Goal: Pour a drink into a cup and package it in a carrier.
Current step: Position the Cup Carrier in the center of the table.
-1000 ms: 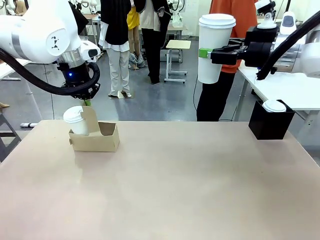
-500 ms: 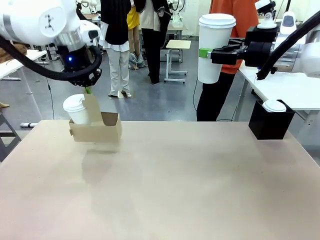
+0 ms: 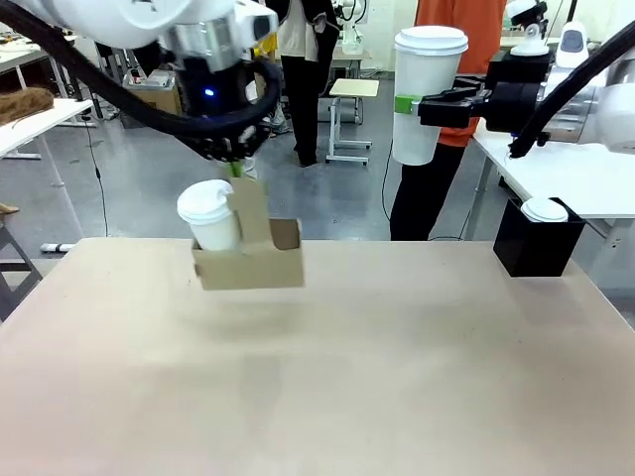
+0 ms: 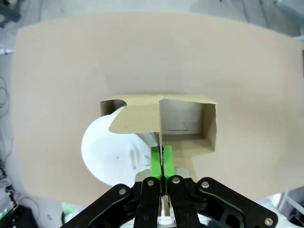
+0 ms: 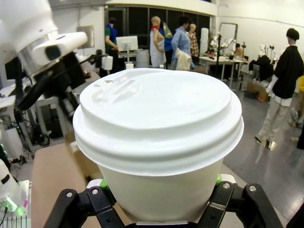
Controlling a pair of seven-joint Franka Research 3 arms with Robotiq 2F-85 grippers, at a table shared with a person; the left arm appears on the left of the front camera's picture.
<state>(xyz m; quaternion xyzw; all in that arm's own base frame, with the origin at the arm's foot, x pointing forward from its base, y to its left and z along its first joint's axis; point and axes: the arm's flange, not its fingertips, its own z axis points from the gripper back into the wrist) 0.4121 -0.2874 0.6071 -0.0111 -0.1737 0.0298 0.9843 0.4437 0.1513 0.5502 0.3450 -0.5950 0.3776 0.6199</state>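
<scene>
Beige counter (image 3: pixel 397 377) stretches out before us. Above its left half, the left end effector (image 3: pixel 236 171) is clamped on the tall centre handle of the small brown cardboard carrier (image 3: pixel 253 266), which hangs clear of the surface. A white lidded paper cup (image 3: pixel 210 213) sits in its left pocket. Farther right, a black box (image 3: pixel 531 253) stands at the far edge. Beyond, the right end effector (image 3: pixel 409 105) grips a tall white paper cup with a plastic lid (image 3: pixel 427 89), high in the air.

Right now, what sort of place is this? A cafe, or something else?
Probably a robotics lab, not a cafe. The left end effector holds a cardboard carrier above a plain table, the right end effector a lidded paper cup, and people stand among work tables behind.
</scene>
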